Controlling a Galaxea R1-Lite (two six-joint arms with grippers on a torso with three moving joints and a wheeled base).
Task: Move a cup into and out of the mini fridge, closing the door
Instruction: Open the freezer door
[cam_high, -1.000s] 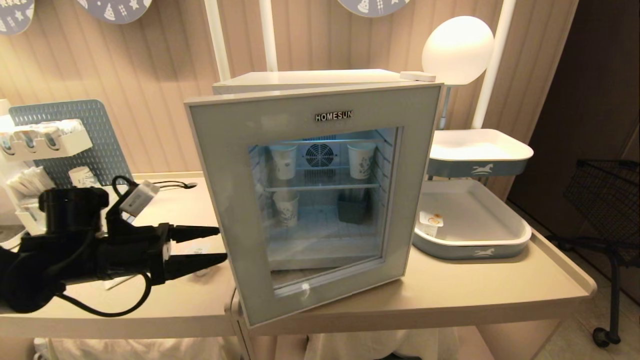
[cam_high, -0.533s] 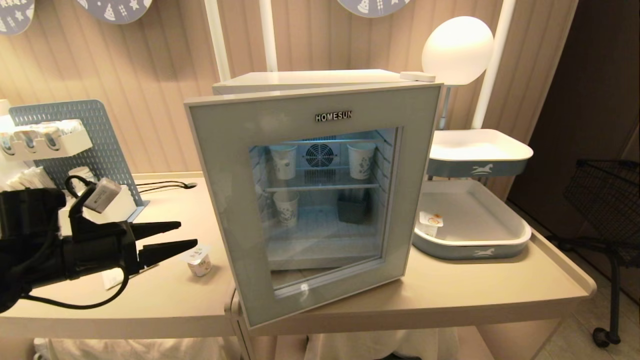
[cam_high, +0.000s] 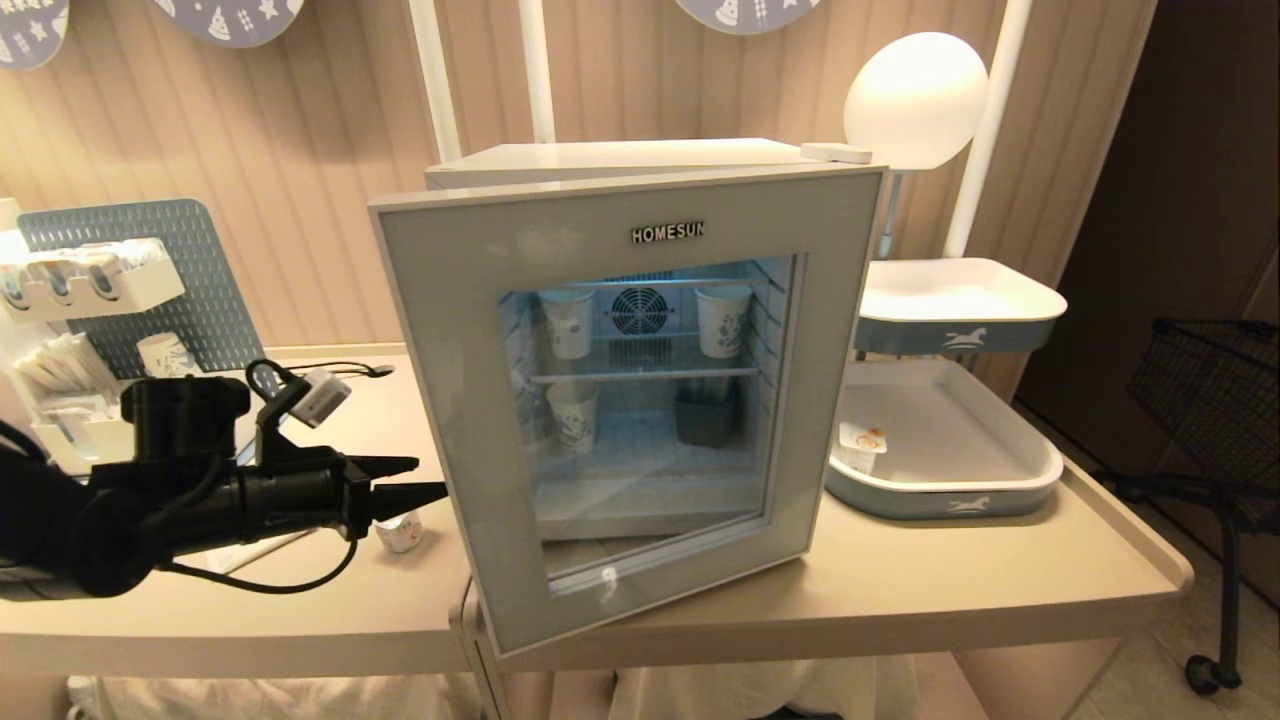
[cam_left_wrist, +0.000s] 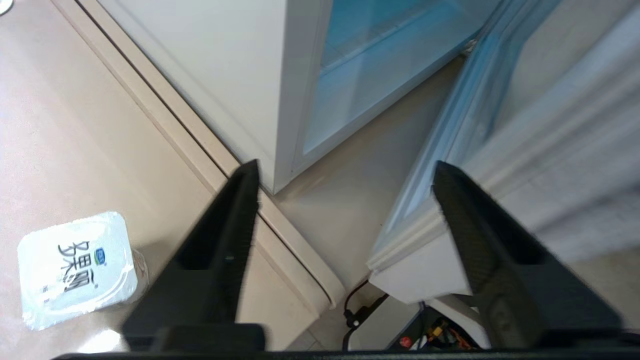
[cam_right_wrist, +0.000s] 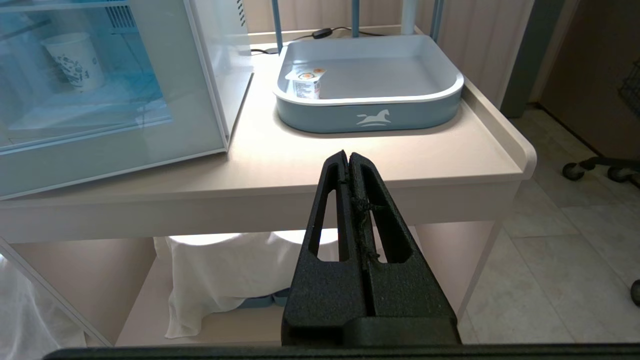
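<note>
The cup, a squat tub with a white foil lid, stands on the table left of the mini fridge. The door stands ajar, its free left edge swung out toward me. My left gripper hovers level just above the cup, tips close to the door's free edge, open and empty. In the left wrist view the cup sits off to one side of the left gripper, the fridge and the door's lower corner ahead. My right gripper is shut, parked low before the table's front edge.
White paper cups stand on the fridge shelves. A blue tray to the fridge's right holds a tub with an orange mark. A blue pegboard rack stands at the back left. A black wire basket stands far right.
The left gripper drew back to the left, uncovering the cup, then came right again to the door's edge. Its jaws have narrowed somewhat. The right arm stayed still.
</note>
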